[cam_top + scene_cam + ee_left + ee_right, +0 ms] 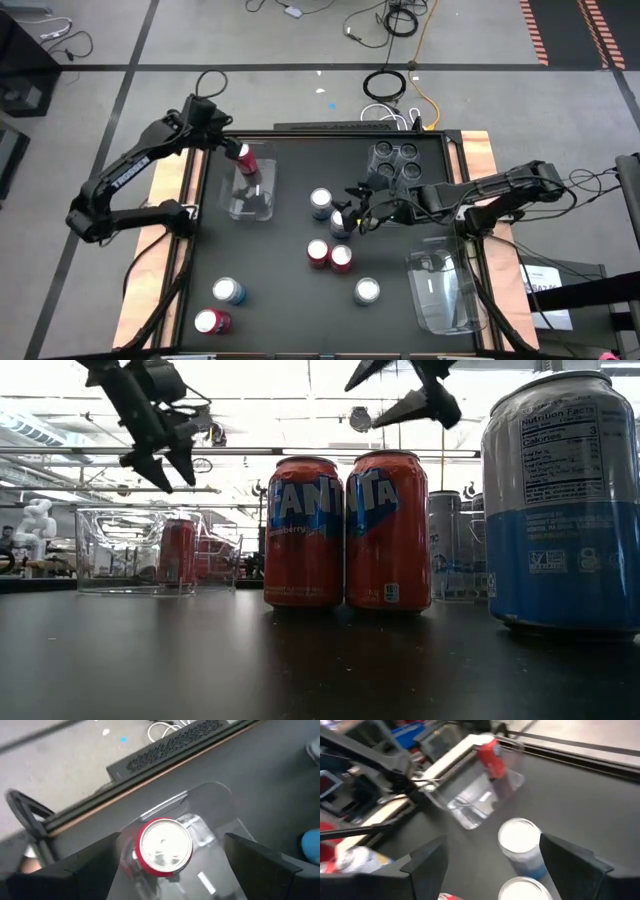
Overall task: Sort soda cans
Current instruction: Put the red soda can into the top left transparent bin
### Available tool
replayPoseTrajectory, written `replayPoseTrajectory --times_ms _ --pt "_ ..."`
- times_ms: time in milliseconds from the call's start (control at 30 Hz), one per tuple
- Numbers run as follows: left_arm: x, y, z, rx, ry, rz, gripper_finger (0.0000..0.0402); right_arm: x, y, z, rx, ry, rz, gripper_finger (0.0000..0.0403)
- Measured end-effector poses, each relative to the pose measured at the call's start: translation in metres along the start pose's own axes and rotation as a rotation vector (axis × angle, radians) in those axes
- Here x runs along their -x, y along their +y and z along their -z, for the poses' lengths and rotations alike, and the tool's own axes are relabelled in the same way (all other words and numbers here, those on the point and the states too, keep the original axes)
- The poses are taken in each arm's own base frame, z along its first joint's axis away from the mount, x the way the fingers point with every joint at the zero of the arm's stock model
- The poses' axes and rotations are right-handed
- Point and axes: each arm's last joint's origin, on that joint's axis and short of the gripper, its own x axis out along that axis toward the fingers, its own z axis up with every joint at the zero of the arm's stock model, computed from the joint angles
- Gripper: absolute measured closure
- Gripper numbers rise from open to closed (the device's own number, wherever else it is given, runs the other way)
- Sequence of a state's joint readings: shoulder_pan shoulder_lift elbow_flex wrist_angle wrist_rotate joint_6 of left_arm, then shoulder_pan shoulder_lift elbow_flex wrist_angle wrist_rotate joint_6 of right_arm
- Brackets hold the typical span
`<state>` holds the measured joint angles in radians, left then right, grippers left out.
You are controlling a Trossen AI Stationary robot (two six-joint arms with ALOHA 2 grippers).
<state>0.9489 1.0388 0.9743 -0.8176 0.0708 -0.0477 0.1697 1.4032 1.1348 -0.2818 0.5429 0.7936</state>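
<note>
My left gripper (232,150) (172,840) hangs open above a red can (243,156) (162,845). That can stands upright in the far end of a clear tray (250,190) at the table's left. The fingers are raised on either side of it, apart from it. My right gripper (352,215) (492,840) is open and held high over two blue-and-silver cans (321,201) (340,223) at mid-table. Two red cans (318,252) (341,258) stand side by side nearer. Clear cups (395,160) sit in a far tray.
An empty clear tray (445,290) lies at the table's near right. One blue can (367,291) stands near centre. A blue can (229,291) and a red can (212,322) stand at the near left. Cables lie on the floor beyond the far edge.
</note>
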Motion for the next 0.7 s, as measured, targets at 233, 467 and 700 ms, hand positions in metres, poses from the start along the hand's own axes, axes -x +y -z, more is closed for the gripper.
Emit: replayPoseTrajectory --times_ms 233,467,700 --pt "0.024 -0.001 0.021 -0.261 0.072 0.006 0.0045 -0.005 0.026 -0.027 0.073 0.014 0.001 0.0106" --pt "0.040 -0.001 0.035 -0.256 0.104 0.011 0.0045 -0.022 0.059 -0.051 0.121 0.244 0.115 0.0106" --pt "0.056 -0.006 0.049 -0.245 0.112 0.172 0.0045 -0.057 0.082 -0.054 0.047 0.494 0.221 0.0106"
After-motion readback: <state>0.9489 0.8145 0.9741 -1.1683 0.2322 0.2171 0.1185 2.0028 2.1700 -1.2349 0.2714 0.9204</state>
